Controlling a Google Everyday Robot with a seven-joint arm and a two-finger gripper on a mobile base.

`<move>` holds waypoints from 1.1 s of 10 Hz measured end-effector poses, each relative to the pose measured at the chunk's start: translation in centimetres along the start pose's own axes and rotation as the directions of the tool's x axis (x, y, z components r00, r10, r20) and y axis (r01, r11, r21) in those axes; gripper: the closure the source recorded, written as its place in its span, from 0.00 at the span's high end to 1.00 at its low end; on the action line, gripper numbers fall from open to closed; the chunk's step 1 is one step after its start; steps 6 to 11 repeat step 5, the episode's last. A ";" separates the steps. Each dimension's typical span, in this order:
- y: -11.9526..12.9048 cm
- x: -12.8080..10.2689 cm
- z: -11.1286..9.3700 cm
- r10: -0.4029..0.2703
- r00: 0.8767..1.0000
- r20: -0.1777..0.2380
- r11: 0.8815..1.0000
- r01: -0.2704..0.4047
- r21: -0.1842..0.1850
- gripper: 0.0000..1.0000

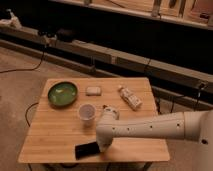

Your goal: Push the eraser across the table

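The eraser (87,149), a flat black block, lies near the front edge of the bamboo table (55,131), left of centre. My white arm reaches in from the right. Its gripper (102,145) hangs just right of the eraser, at the block's right end, touching or nearly so. The arm's bulk hides the fingers.
A green bowl (62,93) sits at the back left, a clear cup (87,112) mid-table, a small whitish pad (93,90) behind it, and a white bottle (130,97) lying at the back right. The table's front edge runs just below the eraser. Cables cross the floor at left.
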 end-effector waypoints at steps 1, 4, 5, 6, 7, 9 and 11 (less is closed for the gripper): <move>0.0 0.0 0.0 0.000 1.000 0.000 1.000 0.000 0.000 0.12; 0.0 -0.1 0.0 -0.001 1.000 0.001 1.000 0.001 0.000 0.41; 0.0 -0.1 0.0 -0.001 1.000 0.001 1.000 0.001 0.000 0.49; 0.0 -0.1 0.0 -0.001 1.000 0.001 1.000 0.001 0.000 0.49; 0.0 -0.1 0.0 -0.001 1.000 0.001 1.000 0.001 0.000 0.49; 0.0 -0.1 0.0 -0.001 1.000 0.001 1.000 0.001 0.000 0.49; 0.0 -0.1 0.0 -0.001 1.000 0.001 1.000 0.001 0.000 0.49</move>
